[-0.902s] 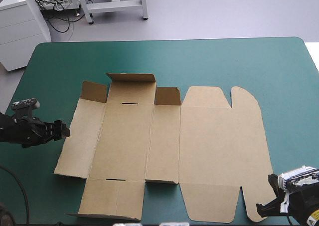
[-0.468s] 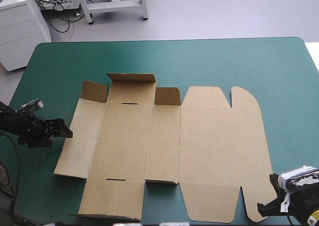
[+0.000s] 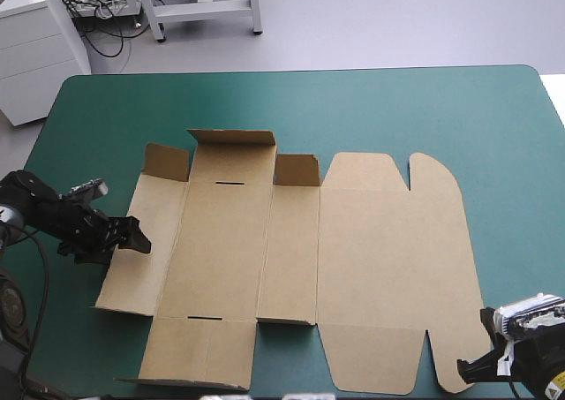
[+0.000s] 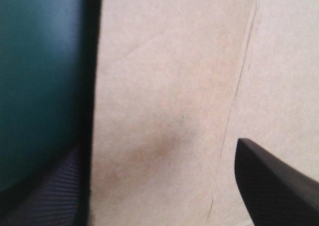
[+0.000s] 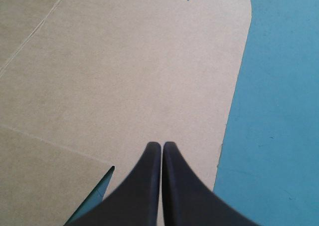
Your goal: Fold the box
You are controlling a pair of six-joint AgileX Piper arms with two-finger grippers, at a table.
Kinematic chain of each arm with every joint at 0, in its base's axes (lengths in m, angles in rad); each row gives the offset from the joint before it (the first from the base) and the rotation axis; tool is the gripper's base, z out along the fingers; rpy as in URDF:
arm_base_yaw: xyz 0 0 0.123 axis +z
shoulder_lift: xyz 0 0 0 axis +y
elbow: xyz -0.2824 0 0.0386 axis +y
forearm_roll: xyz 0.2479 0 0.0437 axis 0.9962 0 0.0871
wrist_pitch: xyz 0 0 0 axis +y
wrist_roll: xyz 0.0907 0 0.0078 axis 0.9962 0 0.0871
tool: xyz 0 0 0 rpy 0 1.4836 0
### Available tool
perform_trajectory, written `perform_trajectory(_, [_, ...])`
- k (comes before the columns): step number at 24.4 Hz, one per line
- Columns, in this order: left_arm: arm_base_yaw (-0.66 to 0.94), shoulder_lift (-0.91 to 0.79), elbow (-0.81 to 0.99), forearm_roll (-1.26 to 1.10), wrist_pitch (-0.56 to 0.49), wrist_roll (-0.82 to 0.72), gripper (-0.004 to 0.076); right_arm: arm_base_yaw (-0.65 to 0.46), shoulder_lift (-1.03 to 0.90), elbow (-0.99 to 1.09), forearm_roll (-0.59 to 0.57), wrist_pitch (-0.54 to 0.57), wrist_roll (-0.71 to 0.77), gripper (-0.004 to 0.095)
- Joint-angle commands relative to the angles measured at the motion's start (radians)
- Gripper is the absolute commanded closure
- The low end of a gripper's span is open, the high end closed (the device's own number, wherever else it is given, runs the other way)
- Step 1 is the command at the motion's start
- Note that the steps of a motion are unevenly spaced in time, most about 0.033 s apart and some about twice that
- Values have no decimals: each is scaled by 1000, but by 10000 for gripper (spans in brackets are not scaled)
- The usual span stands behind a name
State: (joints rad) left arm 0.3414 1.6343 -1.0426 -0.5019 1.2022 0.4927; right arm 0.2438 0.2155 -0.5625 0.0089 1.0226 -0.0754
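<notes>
Brown box (image 3: 300, 259) lies flat (matte, creased board).

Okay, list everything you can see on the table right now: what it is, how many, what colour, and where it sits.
box: one, brown, spread across the middle of the table, mostly flat, with three short flaps along its far left side standing up.
table cover: one, teal-green, under the box and showing on every side of it.
left gripper: one, black fingers, open, at the box's left edge, with that edge between its fingers.
right gripper: one, black fingers, shut, at the box's near right corner.
</notes>
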Motion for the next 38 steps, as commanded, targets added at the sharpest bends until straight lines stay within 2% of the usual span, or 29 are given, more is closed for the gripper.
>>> perform_trajectory(1, [-41,-33,18,-28,104,-26,147,-7,13,-24,-9,-60,-8,912])
perform_trajectory(17, [-78,-118,59,-154,104,-21,150,-7,13,-24,-9,-56,-24,912])
perform_trajectory(19, [-78,-131,59,-154,104,-29,206,-7,13,-24,-9,-56,-24,912])
perform_trajectory(22, [-78,-133,61,-154,104,-42,364,-7,13,-24,-9,-56,-24,912])
perform_trajectory(24, [-78,-133,66,-152,104,-46,561,-7,13,-24,-9,-56,-24,912])
perform_trajectory(27, [-78,-133,66,-144,104,-73,758,-7,13,-24,-9,-56,-24,912])
perform_trajectory(33, [-82,-133,54,-90,104,-100,756,-7,13,-24,-9,-42,-24,912])
perform_trajectory(38, [-128,-123,-70,-29,104,-97,756,-7,13,-24,-9,-24,-24,912])
